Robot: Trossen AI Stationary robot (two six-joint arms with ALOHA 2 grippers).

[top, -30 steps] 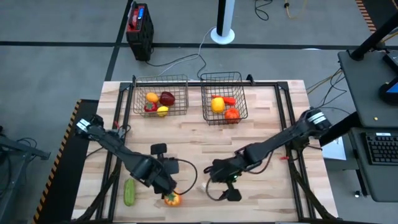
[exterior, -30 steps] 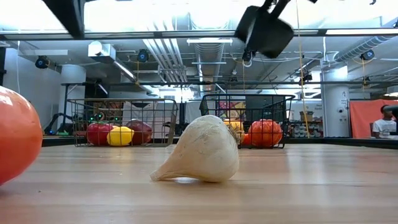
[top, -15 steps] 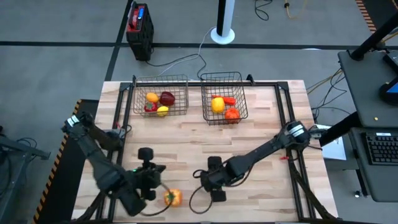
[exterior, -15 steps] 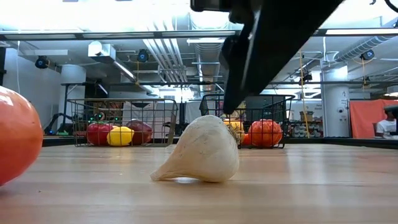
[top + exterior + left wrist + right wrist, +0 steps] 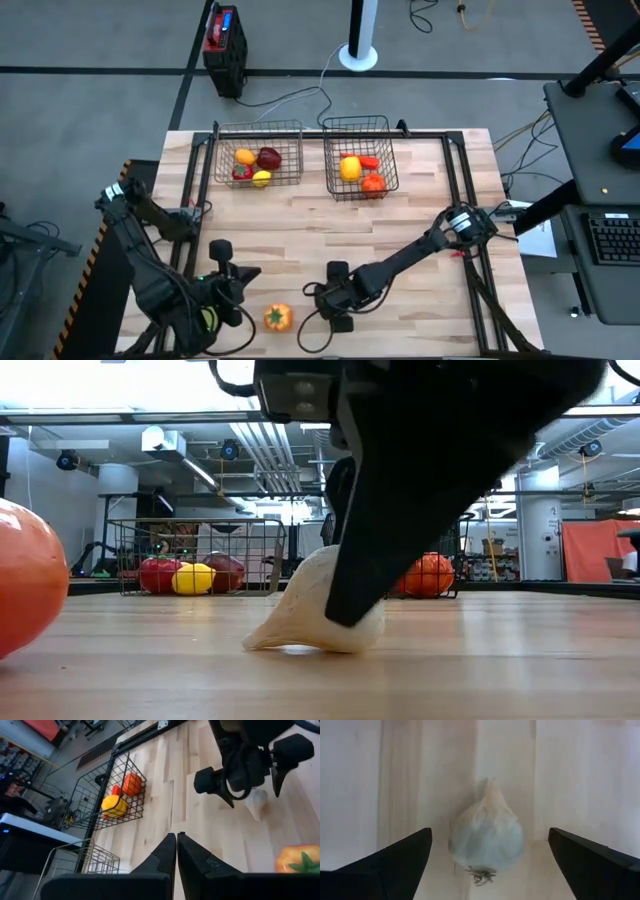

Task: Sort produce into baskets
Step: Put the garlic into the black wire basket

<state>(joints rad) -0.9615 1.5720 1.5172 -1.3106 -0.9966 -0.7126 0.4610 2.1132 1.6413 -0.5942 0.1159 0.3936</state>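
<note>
R gripper [image 5: 487,865] is hovering wide open right over the garlic [image 5: 486,836], which is lying on the table well short of the baskets [image 5: 360,155], so pick step; next it needs lowering + closing, L gripper [image 5: 176,851] shut.

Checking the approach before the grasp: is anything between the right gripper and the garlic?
Nothing visible. The right gripper is open straight above the garlic, one finger on either side, only bare table around it.
</note>
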